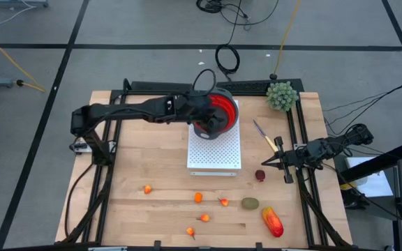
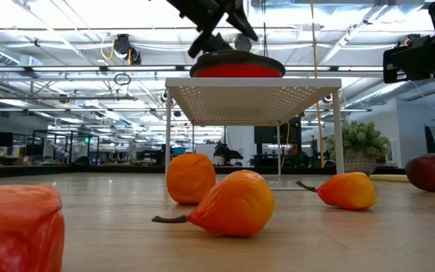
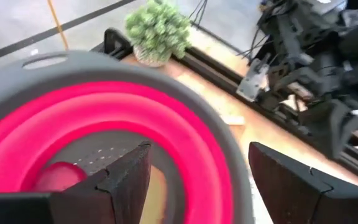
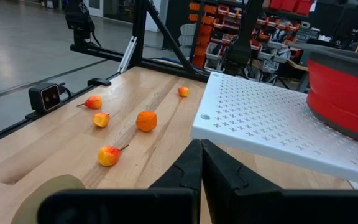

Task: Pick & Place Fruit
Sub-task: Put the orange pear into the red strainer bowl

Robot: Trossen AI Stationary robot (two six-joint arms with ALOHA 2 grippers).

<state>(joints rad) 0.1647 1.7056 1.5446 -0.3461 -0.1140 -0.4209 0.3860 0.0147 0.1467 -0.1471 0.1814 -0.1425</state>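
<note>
Surface: a light wooden tabletop [image 1: 159, 209] inside a black metal frame, on a grey floor marked with dark lines; the low view looks into an open workshop hall behind.
Left gripper: the left gripper [image 3: 194, 180] has its two dark fingers [image 3: 126, 180] spread apart and carries nothing; it hangs over the red collapsible bowl with a grey rim [image 1: 222, 111].
Bowl support: the bowl stands on a white perforated raised platform [image 1: 215, 150] at mid-table.
Right gripper: the right gripper [image 4: 201, 168] has its fingers pressed together on nothing; it waits at the table's right edge.
Done: one dark-red ball [image 3: 58, 177] and a yellow-tan piece lie inside the bowl, just past the left fingers.
Left: on the tabletop lie four small orange-red pear-like pieces [image 1: 204, 217], one small orange ball [image 1: 198, 197], a brown-green oval [image 1: 250, 203], a larger red-orange oblong [image 1: 272, 221] and a second dark-red ball [image 1: 259, 175].
Progress: judged early; most fruit is not yet placed.
Fruit versus fingers: the loose pieces lie well apart from the left fingers, in front of the platform; the second dark-red ball is near the right gripper.
</note>
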